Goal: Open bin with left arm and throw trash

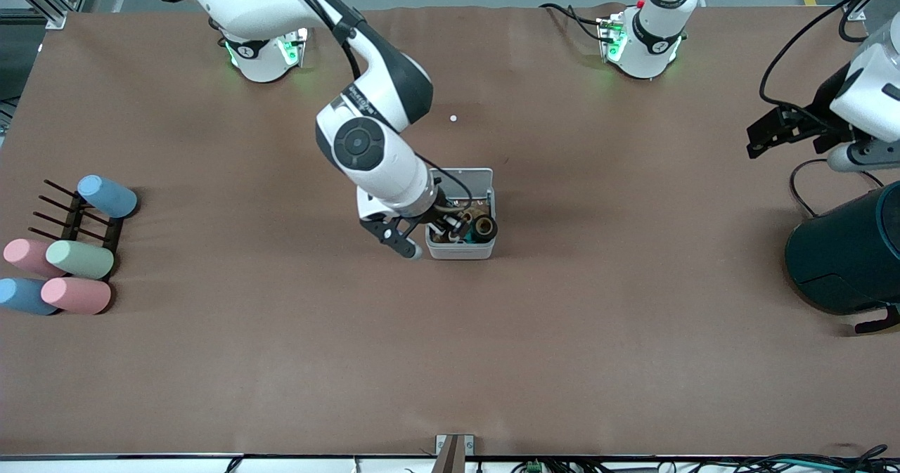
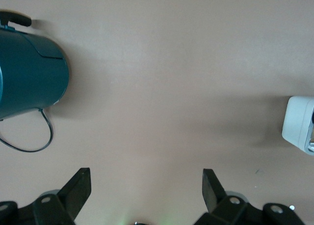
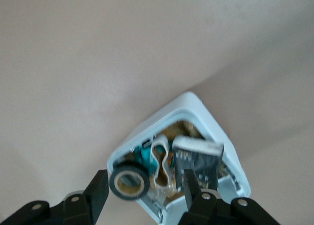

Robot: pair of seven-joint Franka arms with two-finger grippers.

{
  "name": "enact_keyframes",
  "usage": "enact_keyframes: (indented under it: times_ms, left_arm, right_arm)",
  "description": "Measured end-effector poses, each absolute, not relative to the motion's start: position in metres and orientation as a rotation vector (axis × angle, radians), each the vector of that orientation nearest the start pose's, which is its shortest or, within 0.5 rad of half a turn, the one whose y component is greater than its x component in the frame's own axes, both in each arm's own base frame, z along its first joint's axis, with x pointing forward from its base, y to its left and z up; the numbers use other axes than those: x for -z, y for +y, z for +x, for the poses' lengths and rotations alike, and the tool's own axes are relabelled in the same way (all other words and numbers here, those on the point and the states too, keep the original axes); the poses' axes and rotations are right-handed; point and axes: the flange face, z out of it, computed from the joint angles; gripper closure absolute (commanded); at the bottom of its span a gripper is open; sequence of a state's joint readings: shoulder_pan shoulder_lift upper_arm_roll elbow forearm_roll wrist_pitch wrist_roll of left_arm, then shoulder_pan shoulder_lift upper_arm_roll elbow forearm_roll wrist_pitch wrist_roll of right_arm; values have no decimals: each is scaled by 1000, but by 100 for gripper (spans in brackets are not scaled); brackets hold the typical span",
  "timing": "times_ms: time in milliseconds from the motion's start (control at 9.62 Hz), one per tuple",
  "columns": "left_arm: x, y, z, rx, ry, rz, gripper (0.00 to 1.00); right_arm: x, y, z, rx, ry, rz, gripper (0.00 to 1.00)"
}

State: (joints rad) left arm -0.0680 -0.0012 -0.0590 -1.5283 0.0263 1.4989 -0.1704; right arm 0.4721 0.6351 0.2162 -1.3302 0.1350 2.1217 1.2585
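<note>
The bin [image 1: 460,250] stands mid-table with its white lid [image 1: 470,175] raised at the edge farther from the front camera. My right gripper [image 1: 432,237] is open just over the bin's rim. In the right wrist view the dark tape roll [image 3: 129,181] is below the gripper's spread fingers, at the bin's [image 3: 194,104] rim. The black packet [image 3: 197,161] and off-white rubber band [image 3: 160,161] lie inside. The roll also shows in the front view [image 1: 485,228]. My left gripper [image 1: 758,141] waits open and empty [image 2: 147,185] above the table at its own end; its view catches the bin's corner [image 2: 297,124].
A large dark teal cylinder [image 1: 847,255] with a black cable lies at the left arm's end, also in the left wrist view [image 2: 29,72]. Several pastel cylinders [image 1: 79,258] and a dark rack [image 1: 74,216] sit at the right arm's end. A tiny white dot [image 1: 453,118] lies farther back than the bin.
</note>
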Motion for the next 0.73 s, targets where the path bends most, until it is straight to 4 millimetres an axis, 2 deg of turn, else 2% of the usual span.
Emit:
enact_keyframes:
  times_ms: [104, 208, 312, 520, 624, 728]
  left_arm:
    - [-641, -62, 537, -25, -63, -3122, 0]
    - [-647, -61, 532, 5, -61, -3129, 0]
    - [-651, -63, 529, 17, -54, -3131, 0]
    - [-643, -66, 533, -5, -44, -3130, 0]
    - [-639, -65, 537, -18, -42, -3129, 0]
    - [-637, -63, 539, -23, -44, -3129, 0]
  right_arm:
    - [-397, 413, 617, -141, 1012, -2676, 28]
    - [-422, 363, 638, -149, 1024, -2696, 27]
    - [-450, 312, 650, -162, 1002, -2732, 27]
    - [-508, 201, 655, -186, 904, -2811, 15]
    - [-531, 138, 652, -210, 790, -2860, 8]
    - [-551, 77, 644, -232, 662, -2897, 6]
